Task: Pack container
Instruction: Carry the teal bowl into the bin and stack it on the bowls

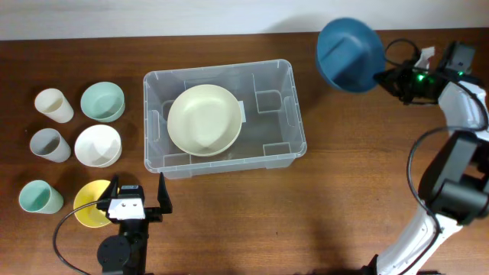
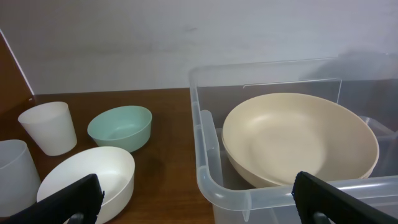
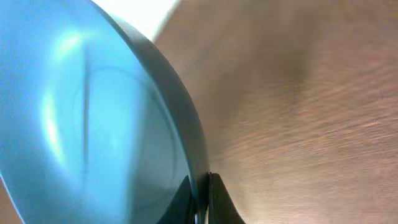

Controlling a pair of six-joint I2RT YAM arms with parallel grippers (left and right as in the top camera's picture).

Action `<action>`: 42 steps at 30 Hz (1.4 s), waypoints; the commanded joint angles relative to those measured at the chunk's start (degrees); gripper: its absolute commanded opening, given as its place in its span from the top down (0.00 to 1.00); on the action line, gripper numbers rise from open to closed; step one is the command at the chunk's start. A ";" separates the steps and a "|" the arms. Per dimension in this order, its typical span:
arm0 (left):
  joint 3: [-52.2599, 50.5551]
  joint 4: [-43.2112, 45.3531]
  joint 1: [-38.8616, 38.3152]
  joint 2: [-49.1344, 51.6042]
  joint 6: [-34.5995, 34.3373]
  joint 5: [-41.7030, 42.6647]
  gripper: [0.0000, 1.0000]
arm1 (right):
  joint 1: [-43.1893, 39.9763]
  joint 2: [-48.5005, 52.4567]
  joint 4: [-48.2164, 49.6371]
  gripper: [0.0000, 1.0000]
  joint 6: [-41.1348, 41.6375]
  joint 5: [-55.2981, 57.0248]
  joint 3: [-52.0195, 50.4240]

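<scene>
My right jaws (image 1: 387,78) are clamped on the rim of the blue bowl (image 1: 348,53), which is tilted and looks lifted clear of the worktop (image 1: 344,214) at the far right. The container (image 1: 294,103) sits mid-worktop, to my left of that bowl and a little nearer me. Its long axis runs left to right, so its right end comes first. A cream bowl (image 1: 205,120) fills its left half and the right half is bare. Nothing stands between. My left jaws (image 1: 138,183) gape wide and empty near the container's near-left corner, by the yellow bowl (image 1: 90,205), with the white bowl (image 1: 98,145) and mint bowl (image 1: 102,101) beyond.
</scene>
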 commanded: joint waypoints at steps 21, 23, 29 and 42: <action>-0.33 -0.04 0.24 -0.33 0.48 0.63 0.00 | 49.27 -12.44 -1.03 0.96 0.81 29.42 0.13; -0.33 -0.04 0.24 -0.33 0.46 0.63 0.01 | 50.40 -10.88 -0.79 0.96 0.81 30.93 0.13; -0.33 -0.04 0.24 -0.33 0.48 0.63 0.01 | 50.58 -5.53 1.53 0.96 0.76 31.69 0.13; -0.33 -0.04 0.24 -0.33 0.48 0.63 0.01 | 49.72 -3.02 2.67 0.52 0.76 31.50 0.13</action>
